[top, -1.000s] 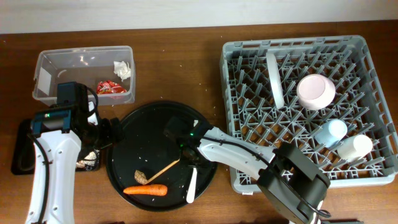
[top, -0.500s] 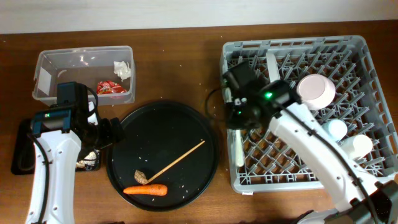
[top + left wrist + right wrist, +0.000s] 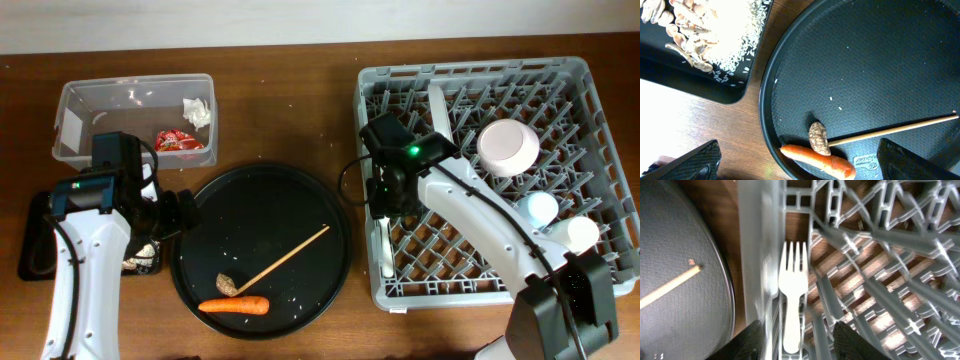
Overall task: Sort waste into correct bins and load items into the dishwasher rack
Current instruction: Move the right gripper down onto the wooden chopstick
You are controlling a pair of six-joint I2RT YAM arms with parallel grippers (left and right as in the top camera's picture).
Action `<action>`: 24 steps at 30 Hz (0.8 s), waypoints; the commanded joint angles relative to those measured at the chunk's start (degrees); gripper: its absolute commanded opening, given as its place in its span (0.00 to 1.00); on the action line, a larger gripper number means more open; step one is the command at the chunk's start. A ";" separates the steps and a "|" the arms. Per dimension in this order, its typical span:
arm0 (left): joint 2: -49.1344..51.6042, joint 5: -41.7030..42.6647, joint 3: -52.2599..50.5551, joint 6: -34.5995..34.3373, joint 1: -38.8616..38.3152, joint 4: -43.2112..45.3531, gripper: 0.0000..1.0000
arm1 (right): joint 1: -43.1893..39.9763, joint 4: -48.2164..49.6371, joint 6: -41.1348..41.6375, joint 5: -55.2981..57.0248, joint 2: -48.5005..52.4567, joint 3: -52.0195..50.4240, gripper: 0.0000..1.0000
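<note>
The white fork (image 3: 792, 305) lies flat on the dishwasher rack's (image 3: 560, 90) lattice, just inside its left wall. My right gripper (image 3: 801, 332) hovers over the handle, open, with neither finger touching it; from overhead the gripper (image 3: 386, 203) sits above the fork (image 3: 387, 246). An orange carrot (image 3: 233, 306), a nut shell (image 3: 227, 284) and the wooden stick (image 3: 285, 257) rest on the round black tray (image 3: 300, 200). My left gripper (image 3: 799, 150) is wide open above the round tray's left edge and holds nothing. The clear tub (image 3: 90, 110) contains the red wrapper (image 3: 180, 142) and the white tissue (image 3: 197, 110).
The shallow black tray (image 3: 670, 75) holds nut shells (image 3: 687, 22) and pale crumbs. In the rack stand a white plate (image 3: 442, 130), a cream-pink bowl (image 3: 508, 147), a light-blue cup (image 3: 530, 210) and a white cup (image 3: 572, 235). The left arm covers most of the black tray from overhead.
My right arm carried the fork from the round tray to the rack's left edge, then its jaws opened and let the fork go. The left arm has not moved.
</note>
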 commanded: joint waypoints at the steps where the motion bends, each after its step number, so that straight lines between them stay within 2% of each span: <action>1: 0.31 -0.39 0.24 -0.76 0.26 -0.09 0.99 | -0.20 -3.10 0.02 -0.24 -3.23 8.46 0.50; 3: 0.31 -0.39 0.24 -0.76 0.26 -0.02 0.99 | 1.55 -4.28 -2.71 -5.95 -4.24 14.12 0.50; 6: 0.31 -0.39 0.24 -0.76 0.26 0.17 0.99 | 6.91 -3.52 7.67 -9.51 -3.78 15.32 0.50; 7: 0.31 -0.39 0.24 -0.76 0.26 0.15 0.99 | 9.88 -2.82 11.19 -9.53 -2.82 15.19 0.54; 8: 0.31 -0.39 0.24 -0.76 0.26 0.15 0.99 | 11.63 -2.16 12.04 -9.70 -1.97 15.19 0.65; 10: 0.31 -0.39 0.24 -0.76 0.26 0.13 0.99 | 16.63 1.88 12.26 -11.37 0.79 15.19 0.93; 12: 0.31 -0.39 0.24 -0.76 0.26 0.09 0.99 | 20.83 6.25 12.83 -10.95 4.17 15.19 0.93; 14: 0.31 -0.39 0.24 -0.76 0.26 0.09 0.99 | 22.47 6.54 22.67 -10.32 8.39 15.19 0.93; 17: 0.31 -0.39 0.24 -0.76 0.26 0.07 0.99 | 22.64 5.92 32.87 -11.67 15.32 15.19 0.91; 22: 0.31 -0.39 0.24 -0.76 0.26 0.15 0.99 | 22.64 5.25 41.38 -12.39 22.21 15.10 0.82; 24: 0.31 -0.39 0.24 -0.76 0.26 0.13 0.99 | 22.71 4.92 43.34 -12.20 23.32 14.86 0.82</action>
